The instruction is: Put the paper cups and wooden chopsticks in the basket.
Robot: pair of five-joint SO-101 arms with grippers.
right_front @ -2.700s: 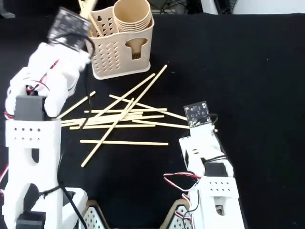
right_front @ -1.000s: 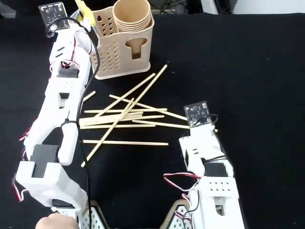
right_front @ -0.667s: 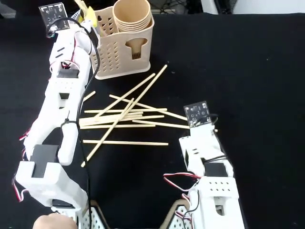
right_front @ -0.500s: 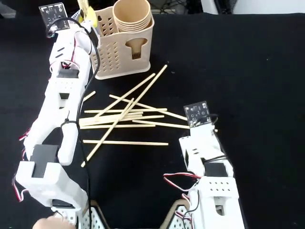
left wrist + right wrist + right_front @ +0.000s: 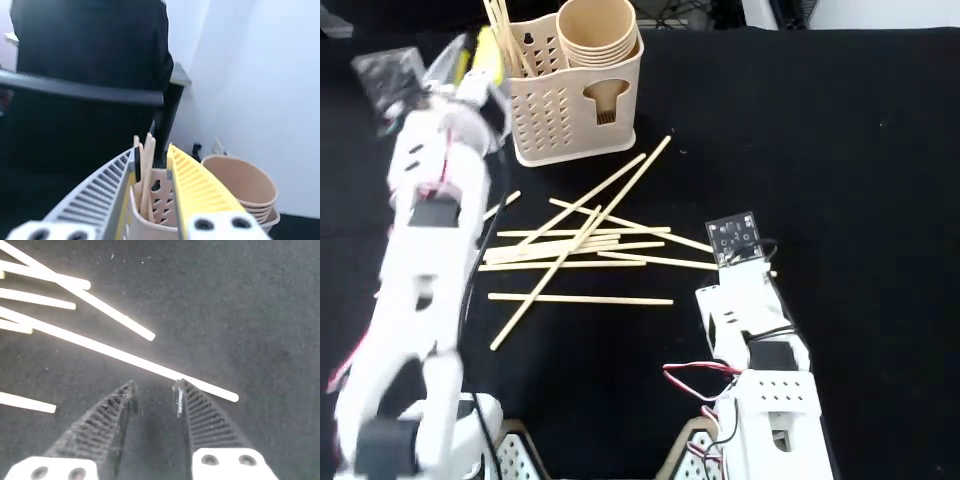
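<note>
Now that the left arm has drawn back: the delivered chopsticks (image 5: 501,28) it was holding over the basket (image 5: 570,110) stand on their own in the compartment nearer the worktop's (image 5: 840,150) left edge, their tops leaning out above the rim.
Paper cups: the paper cups (image 5: 597,30) sit nested in one stack in the basket's other compartment, as they did earlier.
Basket: upright at the worktop's far edge, left of its middle; it has not shifted.
Loose chopsticks: the loose chopsticks (image 5: 575,245) lie criss-crossed in the middle of the worktop, between the basket and the near edge, in the same places as before.
Left end effector: the left end effector (image 5: 151,152) has its jaws spread and grips nothing. It has moved off the basket's rim toward the left edge and is now just beside the basket.
Right end effector: the right end effector (image 5: 154,390) is spread low over the worktop, one tip at a single chopstick (image 5: 115,354). That arm has not moved.
Meaning for the task: one drop looks complete and the cups look finished. The heap on the worktop remains, so another pick is likely next.
</note>
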